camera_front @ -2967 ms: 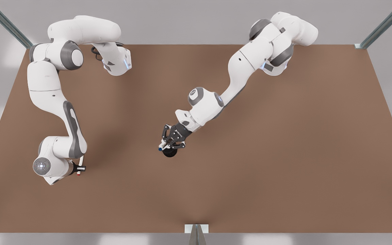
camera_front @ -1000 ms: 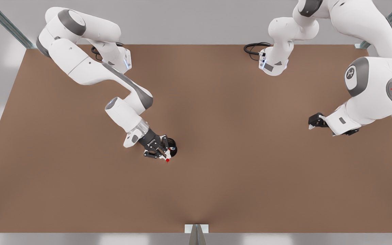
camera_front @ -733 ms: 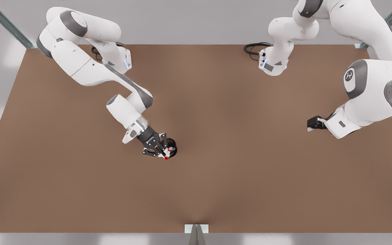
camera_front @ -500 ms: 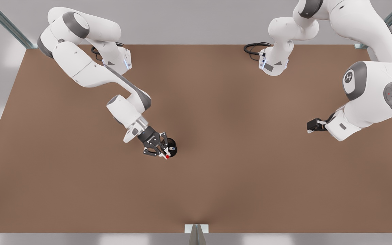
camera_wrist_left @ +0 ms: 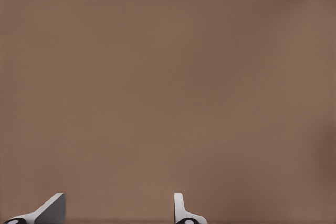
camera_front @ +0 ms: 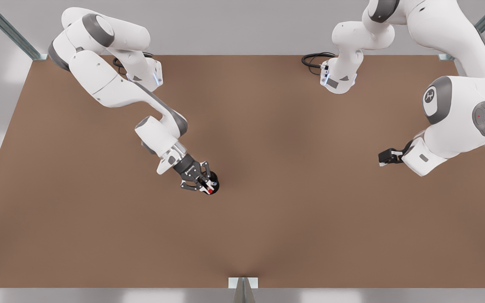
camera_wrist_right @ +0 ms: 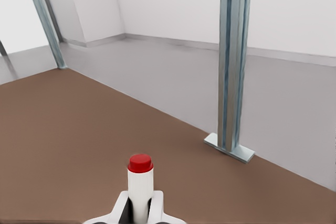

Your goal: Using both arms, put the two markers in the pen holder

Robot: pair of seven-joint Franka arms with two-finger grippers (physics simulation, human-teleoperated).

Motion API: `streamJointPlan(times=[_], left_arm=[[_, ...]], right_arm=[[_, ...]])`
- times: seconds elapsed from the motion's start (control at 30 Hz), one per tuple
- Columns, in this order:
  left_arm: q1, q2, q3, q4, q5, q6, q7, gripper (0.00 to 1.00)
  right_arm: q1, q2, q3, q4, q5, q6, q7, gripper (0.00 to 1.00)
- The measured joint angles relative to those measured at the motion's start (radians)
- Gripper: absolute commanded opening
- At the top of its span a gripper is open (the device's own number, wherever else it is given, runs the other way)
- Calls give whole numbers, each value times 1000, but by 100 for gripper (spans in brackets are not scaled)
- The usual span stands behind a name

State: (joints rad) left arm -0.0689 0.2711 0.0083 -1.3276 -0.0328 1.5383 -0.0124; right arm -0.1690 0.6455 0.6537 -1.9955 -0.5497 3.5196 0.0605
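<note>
Over the table's (camera_front: 310, 235) middle — our right gripper (camera_front: 203, 184) clamps the red marker (camera_wrist_right: 140, 182) above the pen holder (camera_front: 213, 186).
A tilted release could tip it out — our left gripper (camera_wrist_left: 118, 211) waits spread, empty, near the edge on the front view's right.

Brown table (camera_front: 267, 235); right gripper (camera_front: 203, 184) at front view's centre-left, over black pen holder (camera_front: 214, 186), red marker end (camera_front: 210, 191) at holder rim; left gripper (camera_front: 385, 157) waits at front view's right, above table, well apart.

Front view looks steeply down over the whole brown table (camera_front: 267, 235). Left wrist view faces bare tabletop, close. Right wrist view looks low across the table toward a metal post (camera_wrist_right: 232, 61); both share tabletop.
</note>
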Motion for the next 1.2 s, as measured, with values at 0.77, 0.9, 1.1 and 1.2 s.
streamJointPlan(times=[0.77, 0.9, 1.1, 1.2], left_arm=[[-11, 35, 1, -16, 19, 10, -44, 100], [-7, 36, 1, -23, 20, 8, -50, 100], [-3, 42, 3, -27, 28, 11, -57, 100], [4, 42, 8, -27, 34, 13, -59, 100]], right_arm=[[18, -69, -66, -87, -126, 0, 3, 22], [30, -62, -73, -87, -126, 0, 4, 23], [52, -52, -105, -89, -128, 0, 4, 24], [74, -50, -108, -88, -117, -1, 4, 24]])
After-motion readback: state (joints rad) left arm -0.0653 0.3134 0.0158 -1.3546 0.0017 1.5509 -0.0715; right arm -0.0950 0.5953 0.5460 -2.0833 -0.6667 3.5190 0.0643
